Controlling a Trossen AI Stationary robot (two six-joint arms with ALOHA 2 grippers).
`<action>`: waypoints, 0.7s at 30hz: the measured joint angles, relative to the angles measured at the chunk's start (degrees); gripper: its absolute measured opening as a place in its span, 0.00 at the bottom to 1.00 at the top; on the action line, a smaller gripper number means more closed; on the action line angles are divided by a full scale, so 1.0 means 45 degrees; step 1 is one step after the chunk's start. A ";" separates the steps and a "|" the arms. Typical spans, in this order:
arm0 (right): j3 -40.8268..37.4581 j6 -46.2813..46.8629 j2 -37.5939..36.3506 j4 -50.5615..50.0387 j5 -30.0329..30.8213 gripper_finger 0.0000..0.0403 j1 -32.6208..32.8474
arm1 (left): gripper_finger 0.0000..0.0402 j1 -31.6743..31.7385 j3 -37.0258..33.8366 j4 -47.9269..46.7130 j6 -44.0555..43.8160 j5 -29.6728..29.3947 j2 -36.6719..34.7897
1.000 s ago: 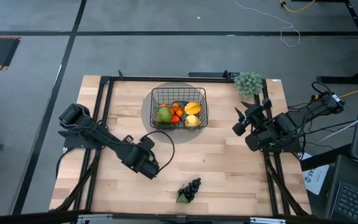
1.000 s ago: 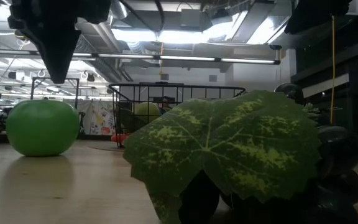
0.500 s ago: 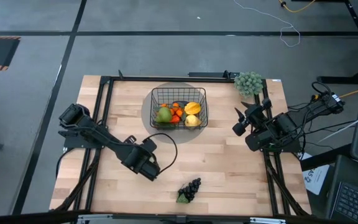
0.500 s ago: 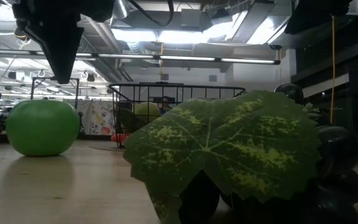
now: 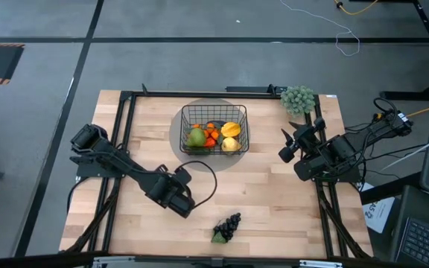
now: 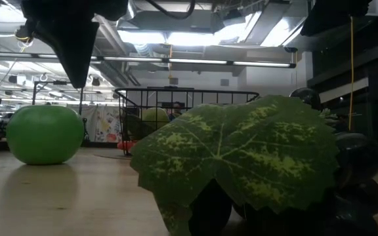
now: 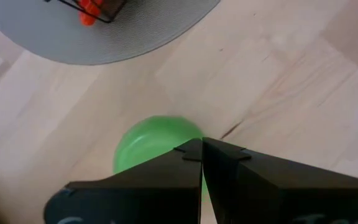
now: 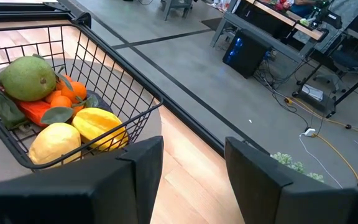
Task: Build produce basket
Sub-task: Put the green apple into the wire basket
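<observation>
The left gripper [image 7: 201, 149] is held closed and empty above the green apple [image 7: 151, 142]; the right gripper [image 8: 191, 155] is partly open, nothing gripped

Counted one wire basket [image 5: 214, 128] holding one pear [image 8: 27, 78], two yellow fruits [image 8: 76, 137], a few oranges [image 8: 68, 96] and one red pepper; outside it sat one green apple [image 6: 44, 134] and one grape bunch [image 5: 228, 228]

Both arms were dark, blocky, jointed links; a black cable looped by the left gripper [image 5: 185, 211], cable bundles trailed behind the right gripper [image 5: 283, 146].
</observation>
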 joint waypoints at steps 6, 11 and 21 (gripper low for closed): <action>0.0000 0.0000 0.0000 0.0000 0.0005 0.43 -0.0005 | 0.00 0.0035 0.0000 0.0418 0.0445 -0.0076 0.0000; 0.0000 0.0000 0.0000 0.0000 0.0005 0.43 -0.0005 | 0.00 0.0079 0.0000 0.0277 0.3033 -0.0127 0.0000; 0.0000 0.0000 0.0000 -0.0001 0.0010 0.43 0.0000 | 0.00 0.0040 0.1325 -0.1339 0.3204 0.2031 0.0010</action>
